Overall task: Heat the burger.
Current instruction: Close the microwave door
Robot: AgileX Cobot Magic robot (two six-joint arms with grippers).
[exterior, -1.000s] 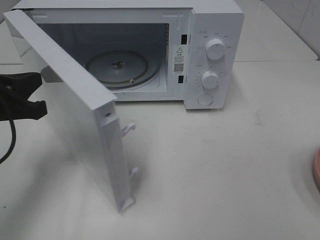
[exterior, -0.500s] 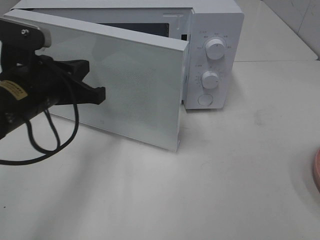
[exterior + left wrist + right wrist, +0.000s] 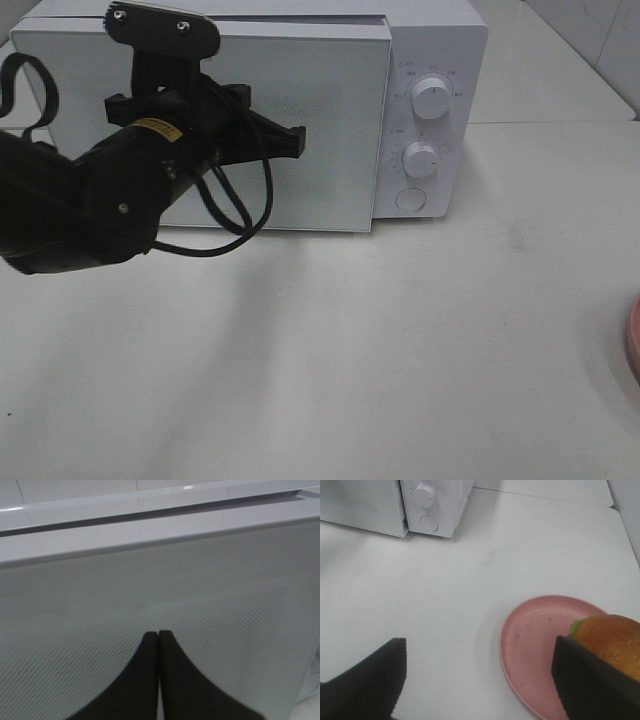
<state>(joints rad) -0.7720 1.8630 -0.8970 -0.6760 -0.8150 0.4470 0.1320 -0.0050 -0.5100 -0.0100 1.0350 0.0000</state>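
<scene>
The burger [image 3: 612, 640] with its golden-brown bun and green lettuce sits on the pink plate [image 3: 535, 640] in the right wrist view, partly behind one finger. My right gripper [image 3: 479, 645] is open and empty above the table beside the plate. In the high view only the plate's rim [image 3: 634, 340] shows, at the right edge. The white microwave [image 3: 430, 60] stands at the back, its door [image 3: 320, 130] swung against the front. My left gripper [image 3: 298, 140] is shut and empty, its fingertips [image 3: 150, 640] pressed on the door's mesh window [image 3: 200, 580].
Two knobs [image 3: 430, 97] [image 3: 420, 159] and a round button [image 3: 411, 200] sit on the microwave's right panel. The left arm's black cable [image 3: 235, 215] hangs in front of the door. The microwave [image 3: 435, 500] also shows far off in the right wrist view.
The left gripper has pushed the microwave door from wide open round to against the oven front, moving right and back with it. The turntable inside is now hidden.
</scene>
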